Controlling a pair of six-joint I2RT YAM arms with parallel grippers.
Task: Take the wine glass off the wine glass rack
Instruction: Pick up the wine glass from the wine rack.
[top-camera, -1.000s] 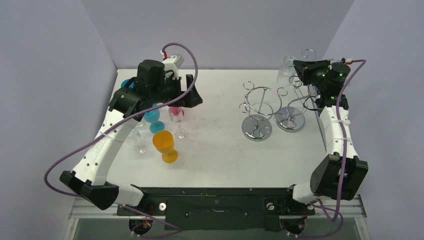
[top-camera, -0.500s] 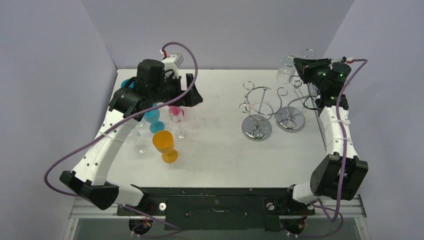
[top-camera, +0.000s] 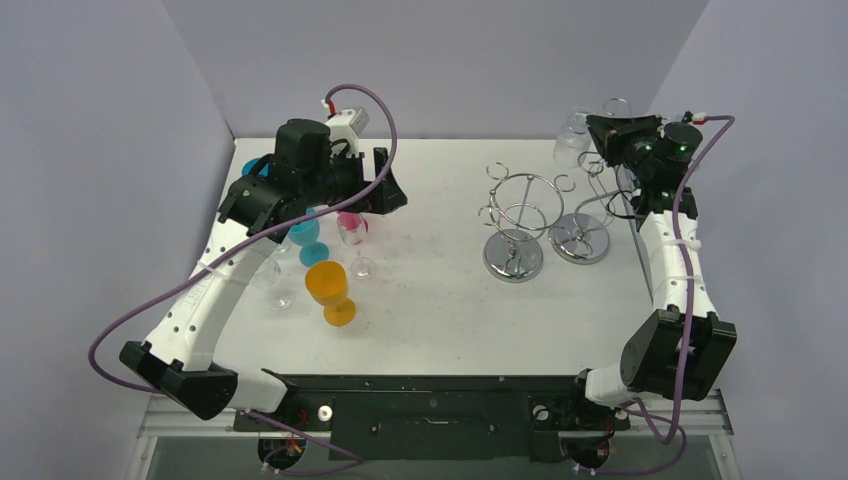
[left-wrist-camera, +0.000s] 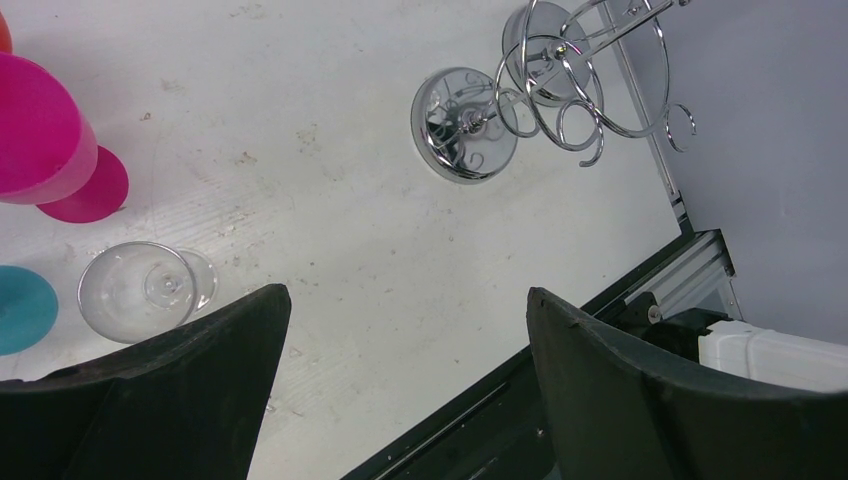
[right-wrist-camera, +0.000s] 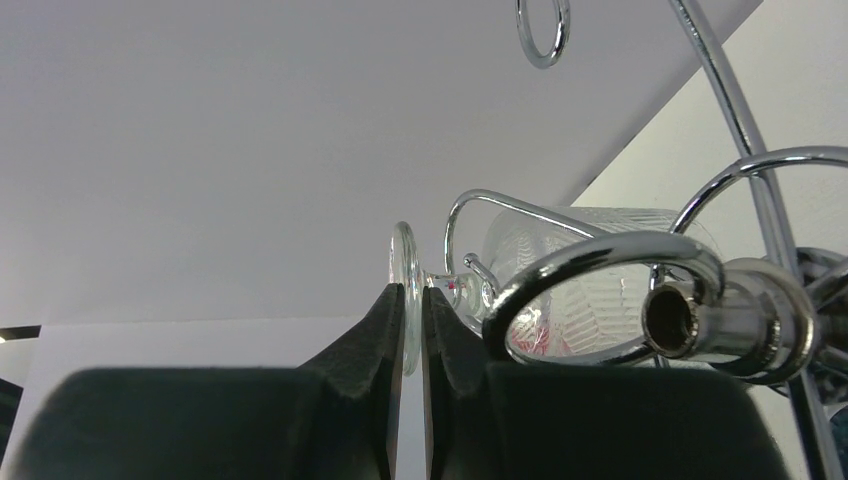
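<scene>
A clear ribbed wine glass hangs upside down at the back of the right-hand chrome wine glass rack. My right gripper is shut on the thin round foot of the wine glass, and the bowl lies behind a rack ring. The stem still sits in the rack's wire arm. My left gripper hovers open and empty over the table's left half. In the left wrist view the left gripper has only bare table between its fingers.
A second chrome rack stands just left of the first. On the left stand an orange glass, a pink glass, teal glasses and a clear glass. The back wall is close behind the right gripper.
The right gripper, with the glass foot in it, has stayed in place. The left arm has not moved.
</scene>
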